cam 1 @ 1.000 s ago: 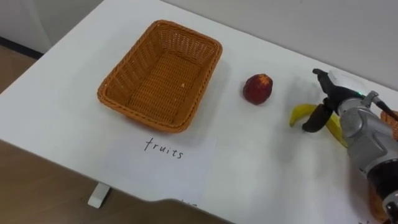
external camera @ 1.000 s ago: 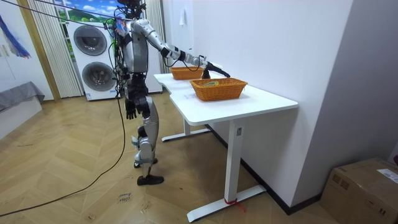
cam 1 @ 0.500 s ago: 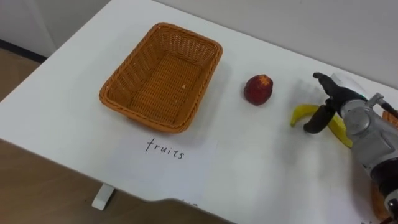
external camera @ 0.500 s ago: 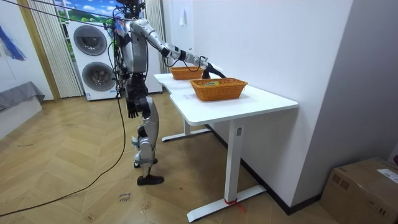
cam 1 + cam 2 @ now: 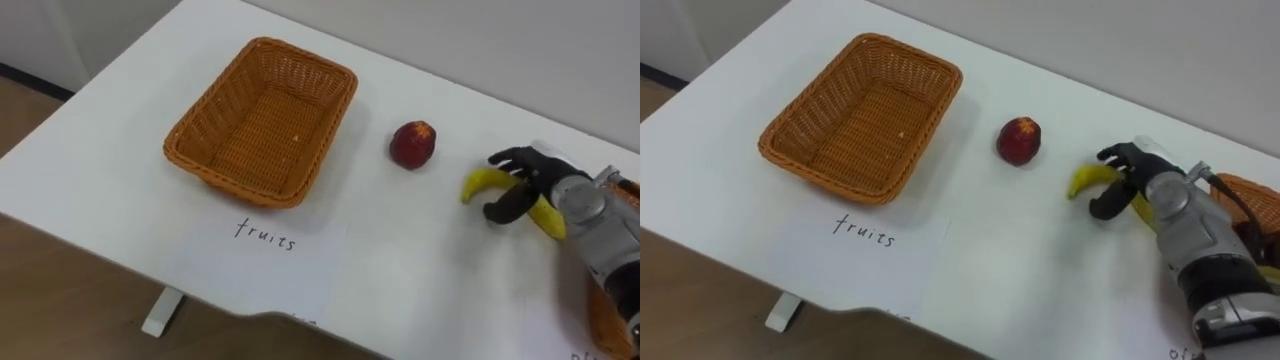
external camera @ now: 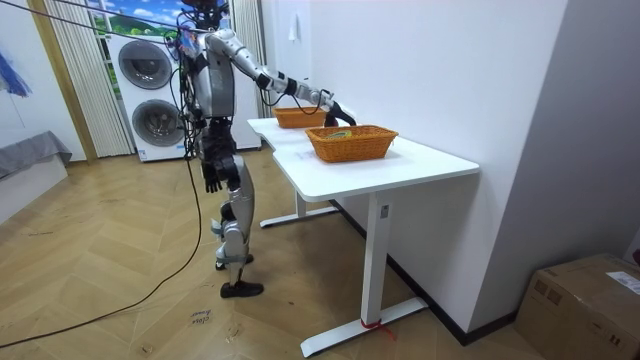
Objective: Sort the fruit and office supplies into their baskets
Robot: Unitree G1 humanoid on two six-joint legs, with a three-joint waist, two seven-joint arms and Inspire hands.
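Observation:
A yellow banana (image 5: 478,184) lies on the white table (image 5: 120,190), right of a red apple (image 5: 412,144). My right hand (image 5: 522,182) comes in from the right and its fingers and thumb begin to close round the banana's middle; in the right eye view that hand (image 5: 1132,176) covers only the middle of the banana (image 5: 1084,181). The empty wicker fruit basket (image 5: 260,122) stands to the left of the apple, above a paper sheet (image 5: 265,240) with a handwritten label. In the room view my left hand (image 6: 211,178) hangs by my hip.
A second wicker basket (image 5: 1250,202) shows at the right edge, behind my right arm. The table's front edge (image 5: 90,250) runs close below the label, with wooden floor beyond. In the room view I stand at the table's long side, washing machines (image 6: 150,95) behind me.
My right hand has lowered onto the banana and its fingers have begun to close round it. The banana's tip has shifted slightly left. Apple and basket have not moved.

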